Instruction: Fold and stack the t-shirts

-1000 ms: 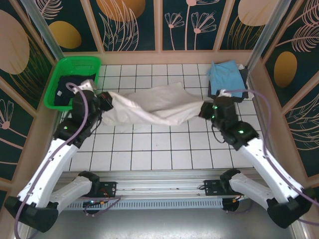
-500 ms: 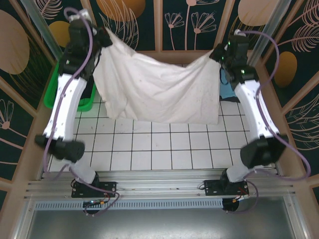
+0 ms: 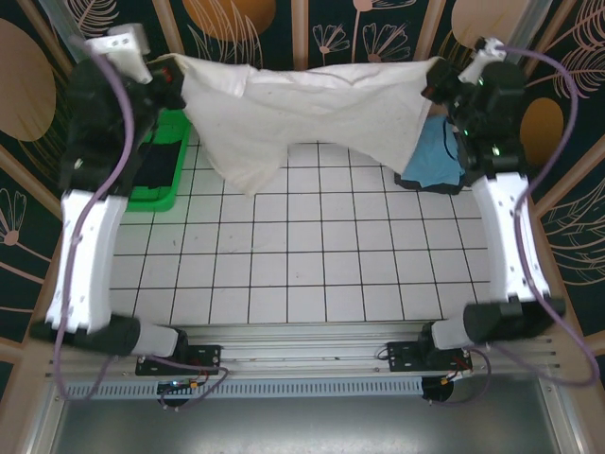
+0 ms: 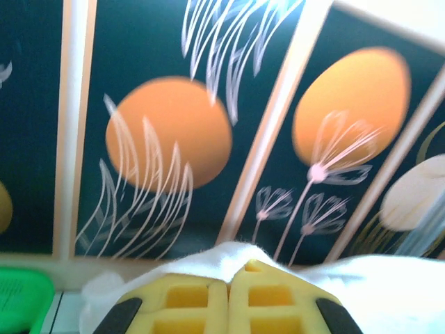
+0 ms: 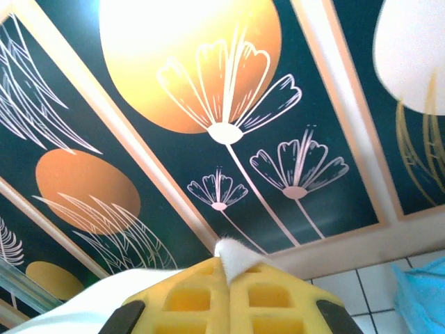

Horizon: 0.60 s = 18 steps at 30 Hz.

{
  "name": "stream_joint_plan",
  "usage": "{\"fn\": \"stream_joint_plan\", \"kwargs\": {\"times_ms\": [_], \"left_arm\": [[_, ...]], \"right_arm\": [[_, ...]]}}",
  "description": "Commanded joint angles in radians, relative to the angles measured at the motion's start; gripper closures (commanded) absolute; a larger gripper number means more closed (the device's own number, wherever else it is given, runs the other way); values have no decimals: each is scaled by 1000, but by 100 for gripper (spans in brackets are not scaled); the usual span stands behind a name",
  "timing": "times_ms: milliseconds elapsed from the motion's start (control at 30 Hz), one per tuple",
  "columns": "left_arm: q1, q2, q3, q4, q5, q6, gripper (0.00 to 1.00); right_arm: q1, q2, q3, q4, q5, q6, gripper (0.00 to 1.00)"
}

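Top external: the cream-white t-shirt (image 3: 302, 104) is now in the air. A second ago it lay bunched on the table (image 3: 312, 265) between two low arms. Half a second ago it hung as a wide sheet. Now both arms are raised higher and pushed toward the back wall. The left gripper (image 3: 173, 76) pinches one upper corner and the right gripper (image 3: 435, 83) the other. The top edge runs nearly straight between them, and the body hangs in a loose point on the left side, clear of the tiles. The light blue t-shirt (image 3: 430, 159) lies at the far right, partly behind the hanging cloth. A dark t-shirt (image 3: 156, 168) sits in the green basket (image 3: 151, 200) at far left.

Left wrist: the jaws of the left gripper (image 4: 228, 282) are pressed together, with white cloth (image 4: 208, 259) bulging just past the tips. The basket corner (image 4: 21, 299) shows low left.

Right wrist: the right gripper (image 5: 228, 278) is closed, with a tuft of the shirt (image 5: 233, 256) sticking out between the pads. The blue shirt (image 5: 424, 292) shows low right.

Judgement: the shirt is spread out and both corner grips look secure. The next step is probably to lay it flat on the tiles for folding. One risk is that it drapes over the blue shirt.
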Motion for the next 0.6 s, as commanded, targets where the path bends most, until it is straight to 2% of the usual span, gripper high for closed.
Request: {"fn": "stream_joint_plan", "kwargs": {"times_ms": [0,100,167,267,333,400,500,567], "left_arm": [[2,-104,-172,169,75,-22,100],[2,-289,-521,302,78,-109,100],[2,-388,-762,375,109,-185,100],[-3,-489,-1108,439,235,-337,100],[-23,-567,-1288,448,244,-427,100],[-49,-658,-1403,378,191,-502,100],[-61,-761,-1465,203,115,-567,98],[-62,-804,-1497,154,111,-609,83]], "right_arm": [[-11,-135,-230,141,-35,4,100],[-9,-264,-527,216,-92,52,100],[-7,-314,-691,202,-119,81,100],[-7,-409,-916,151,-75,136,100],[-8,-471,-1014,108,-53,151,100],[-9,-501,-1035,2,-14,160,100],[-9,-515,-1036,-150,10,159,99],[-9,-525,-1044,-210,43,155,91]]}}
